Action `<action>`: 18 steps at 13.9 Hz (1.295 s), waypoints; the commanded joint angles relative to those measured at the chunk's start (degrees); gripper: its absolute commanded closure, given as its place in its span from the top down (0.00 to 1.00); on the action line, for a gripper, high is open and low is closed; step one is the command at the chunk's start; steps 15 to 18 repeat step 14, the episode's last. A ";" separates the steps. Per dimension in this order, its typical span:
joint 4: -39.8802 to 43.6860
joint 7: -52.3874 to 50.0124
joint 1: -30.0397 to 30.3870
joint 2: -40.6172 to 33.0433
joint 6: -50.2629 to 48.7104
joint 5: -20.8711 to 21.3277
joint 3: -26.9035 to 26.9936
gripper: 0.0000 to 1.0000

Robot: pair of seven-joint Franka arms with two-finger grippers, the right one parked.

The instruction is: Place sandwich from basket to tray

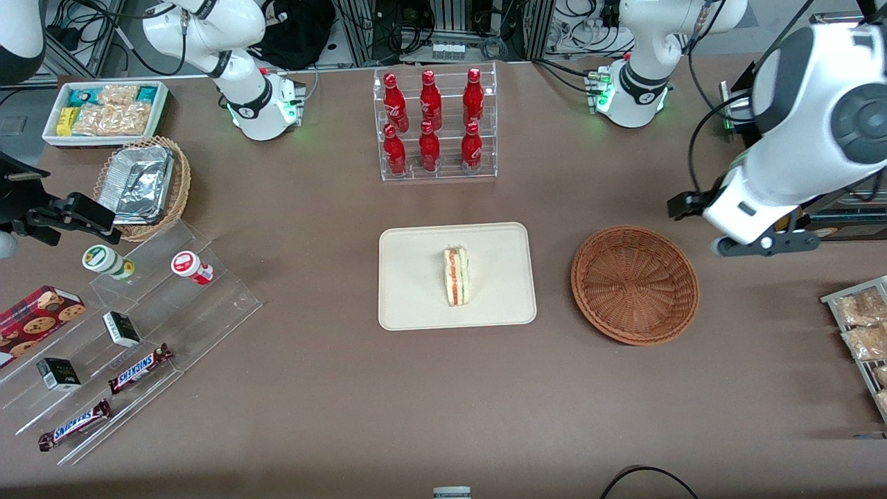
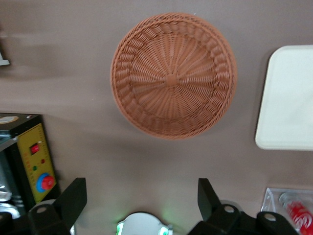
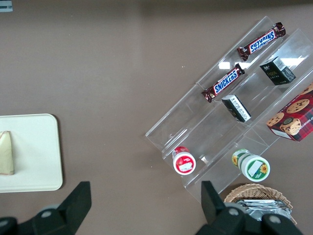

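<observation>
We're looking at a robotics lab dressed up as a snack shop. Bundles of black cabling and metal framing are running along the edge of the brown counter farthest from the front camera, and the white arm bases bolted there are glowing green. A yellow control box with a red button is sitting at the working arm's end. Shop stock is standing out on display: red bottles lining a clear tiered rack, Snickers bars and small boxes resting on clear acrylic steps, snack packets filling a white bin.
</observation>
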 commanded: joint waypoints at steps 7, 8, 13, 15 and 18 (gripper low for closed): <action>-0.44 7.60 5.85 -7.83 -3.97 -1.61 -0.59 1.00; -0.35 7.86 5.95 -8.09 -4.06 -2.05 -0.60 1.00; -0.35 10.50 5.95 -8.36 -3.53 -2.23 -0.07 1.00; -0.35 10.50 5.95 -8.19 -3.44 -2.15 -0.07 1.00; -0.35 10.50 5.95 -8.19 -3.44 -2.15 -0.07 1.00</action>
